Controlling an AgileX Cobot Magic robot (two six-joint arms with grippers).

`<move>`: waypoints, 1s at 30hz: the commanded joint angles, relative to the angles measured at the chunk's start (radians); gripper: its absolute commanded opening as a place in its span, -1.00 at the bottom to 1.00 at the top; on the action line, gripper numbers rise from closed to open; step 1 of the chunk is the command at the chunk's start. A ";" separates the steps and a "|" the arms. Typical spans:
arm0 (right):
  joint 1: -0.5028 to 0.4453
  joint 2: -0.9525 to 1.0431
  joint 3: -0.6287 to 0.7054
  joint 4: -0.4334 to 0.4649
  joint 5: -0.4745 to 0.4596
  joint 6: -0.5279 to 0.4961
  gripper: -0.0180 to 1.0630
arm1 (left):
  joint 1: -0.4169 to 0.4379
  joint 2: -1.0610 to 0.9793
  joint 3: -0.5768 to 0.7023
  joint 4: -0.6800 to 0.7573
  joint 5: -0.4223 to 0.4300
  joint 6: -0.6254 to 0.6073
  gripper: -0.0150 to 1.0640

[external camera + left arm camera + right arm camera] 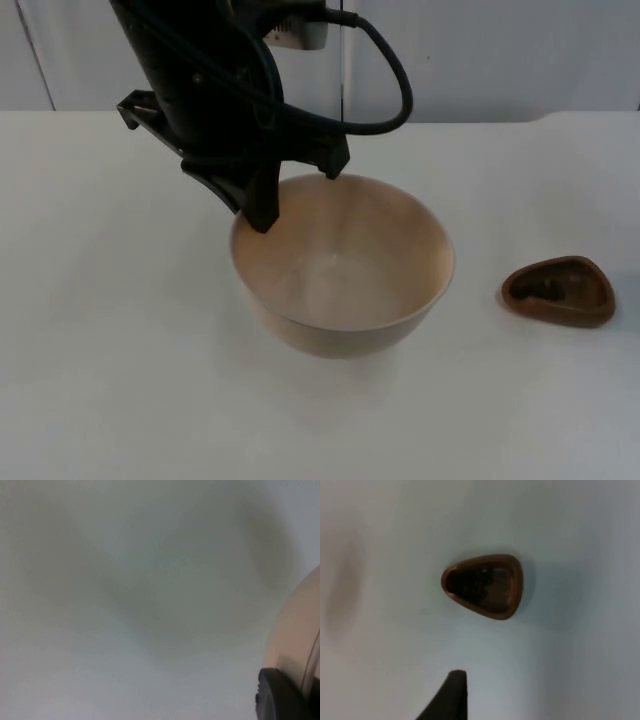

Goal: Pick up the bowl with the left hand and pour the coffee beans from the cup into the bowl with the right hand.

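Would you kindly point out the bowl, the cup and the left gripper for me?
bowl [340, 280], top view, inner wall.
cup [487, 586], right wrist view, inside.
left gripper [262, 205], top view, at the bowl's rim.

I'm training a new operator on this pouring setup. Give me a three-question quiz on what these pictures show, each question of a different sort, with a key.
1. True or false: the left claw is at the rim of the bowl.
2. Multiple choice: where is the brown cup? A) inside the bowl B) standing on the table, apart from the bowl C) held over the bowl by the right claw
3. Fill in: the right wrist view looks down on the ___, with a right claw fingertip short of it.

Key: 1 true; 2 B; 3 cup.
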 commanded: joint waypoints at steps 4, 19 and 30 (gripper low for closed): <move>0.033 0.118 -0.070 -0.015 0.016 0.047 0.95 | -0.004 -0.019 -0.005 -0.012 -0.010 0.002 -0.98; 0.016 0.311 -0.077 -0.020 -0.071 0.088 0.95 | -0.004 -0.019 -0.005 -0.012 -0.014 0.002 -0.98; 0.003 0.403 -0.073 -0.099 -0.136 0.147 0.95 | -0.004 -0.019 -0.005 -0.012 -0.017 0.002 -0.98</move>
